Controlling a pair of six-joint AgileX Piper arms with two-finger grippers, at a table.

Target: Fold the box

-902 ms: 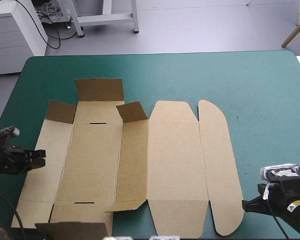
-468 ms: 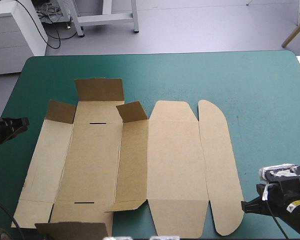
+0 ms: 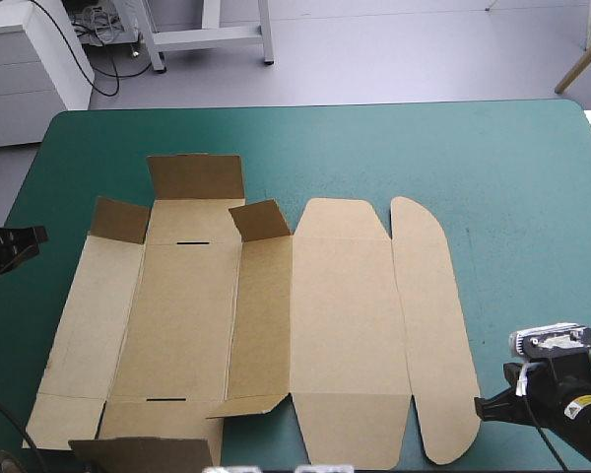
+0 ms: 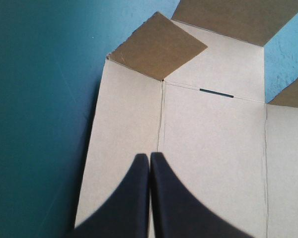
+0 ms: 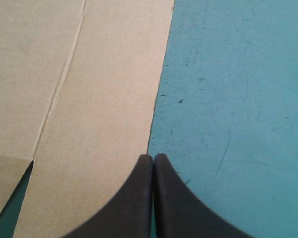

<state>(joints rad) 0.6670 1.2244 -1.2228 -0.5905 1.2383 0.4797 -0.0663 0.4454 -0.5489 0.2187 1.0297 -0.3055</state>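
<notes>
Two robot arms at a table with a teal-green cover (image 3: 512,158), seen from above and behind, and a flat brown box (image 3: 276,315) spread across the left and middle of the tabletop.

The box is an unfolded sheet of board, its long panels lying side by side. Most of it lies flat. A few flaps stand up from the sheet: a far end flap (image 3: 195,177), a small corner flap (image 3: 118,220) on the left arm's side, a second small flap (image 3: 260,219) nearer the middle, and a near end flap (image 3: 143,453) at the table's near edge. The outermost panel on the right arm's side is a narrow strip with rounded ends (image 3: 433,325).

The left gripper (image 3: 39,235) is off the box's left edge, apart from the board, with its black fingers pressed together and nothing between them. In its own wrist view the left gripper (image 4: 149,156) forms one pointed arch – the box (image 4: 208,148) lies ahead of it, with the corner flap (image 4: 156,47) raised farther ahead and a thin dark slot (image 4: 216,92) cut in the board beyond the tips.

The right gripper (image 3: 478,406) sits near the table's near right corner, its fingers likewise pressed together and empty. Its tips are just beside the rounded strip's outer edge – whether they touch it cannot be told. In its wrist view the right gripper (image 5: 153,156) points along that edge, with the box (image 5: 89,99) on one side of the fingers and the bare cover (image 5: 228,99) on the other.
</notes>
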